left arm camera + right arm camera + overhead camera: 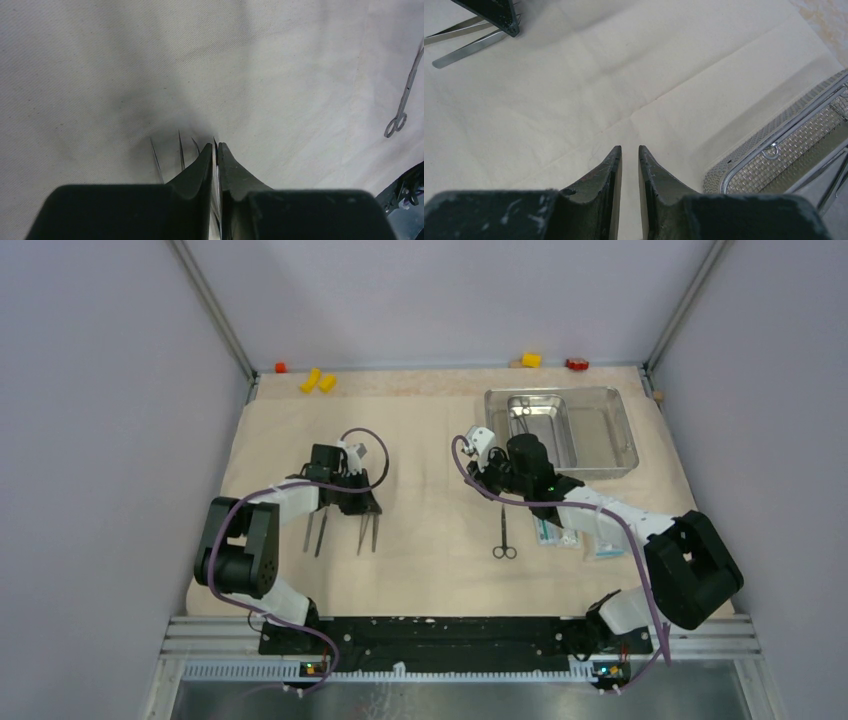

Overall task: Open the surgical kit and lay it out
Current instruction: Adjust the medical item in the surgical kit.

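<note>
**Ana:** Where was there room to move?

**Ben:** Bare cloth (430, 570) lay in the middle between the two arms, and along its near edge at 6 o'clock. Walls (120, 440) stood close at 9 and 3 o'clock.

**Ana:** Where was the kit?

**Ben:** The cloth was spread flat. Two trays, a small one inside a larger one, sat at 2 o'clock by the cloth's far right edge, with one looped tool (522, 412) in the small one. One scissors (503, 530) lay at 4 o'clock. Two packets (556, 534) lay just past it, partly under the right arm. Two tweezers (316, 531) lay at 8 o'clock.

**Ana:** And the hands?

**Ben:** The left gripper (216, 146) was right over the tweezers. Its fingers were narrow, with a thin shiny strip between them. I could not tell if it pinched. The right gripper (630, 149) had a small gap with nothing in it, beside the trays.

**Ana:** Any blocks?

**Ben:** Three yellow blocks (311, 380) and two red blocks (576, 364) lay past the far edge, at 11 and 1 o'clock.
</note>
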`<state>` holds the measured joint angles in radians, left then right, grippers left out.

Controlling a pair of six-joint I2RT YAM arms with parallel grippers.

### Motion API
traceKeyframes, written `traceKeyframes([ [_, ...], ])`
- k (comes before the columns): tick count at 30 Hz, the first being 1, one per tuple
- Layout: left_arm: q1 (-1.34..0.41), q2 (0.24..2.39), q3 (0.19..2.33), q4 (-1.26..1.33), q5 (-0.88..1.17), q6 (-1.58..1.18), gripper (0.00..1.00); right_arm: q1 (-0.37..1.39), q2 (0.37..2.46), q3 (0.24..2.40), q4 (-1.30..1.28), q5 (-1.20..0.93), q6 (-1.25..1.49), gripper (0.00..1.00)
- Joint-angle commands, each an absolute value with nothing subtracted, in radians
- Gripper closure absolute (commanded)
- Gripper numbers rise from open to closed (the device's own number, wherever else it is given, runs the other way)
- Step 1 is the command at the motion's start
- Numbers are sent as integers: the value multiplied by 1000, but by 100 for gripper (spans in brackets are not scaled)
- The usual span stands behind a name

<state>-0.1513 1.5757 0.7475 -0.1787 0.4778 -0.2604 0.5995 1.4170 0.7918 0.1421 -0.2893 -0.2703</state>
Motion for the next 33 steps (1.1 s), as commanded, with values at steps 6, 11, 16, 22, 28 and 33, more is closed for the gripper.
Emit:
traceKeyframes([
  [6,-146,1576,738,-144,505,-261,85,593,1420,798,184,-293,-293,82],
  [11,-146,1571,735,-141,513,-253,83,592,1422,798,184,-293,-293,82],
  [16,-144,1560,735,-140,521,-245,82,592,1423,798,184,-293,-293,82],
  [22,-139,1524,730,-133,542,-206,79,592,1424,798,185,-296,-292,82],
  [28,-126,1497,725,-126,554,-167,77,592,1425,798,185,-297,-291,82],
  [33,-108,1482,730,-128,573,-154,79,592,1425,799,184,-295,-290,82],
])
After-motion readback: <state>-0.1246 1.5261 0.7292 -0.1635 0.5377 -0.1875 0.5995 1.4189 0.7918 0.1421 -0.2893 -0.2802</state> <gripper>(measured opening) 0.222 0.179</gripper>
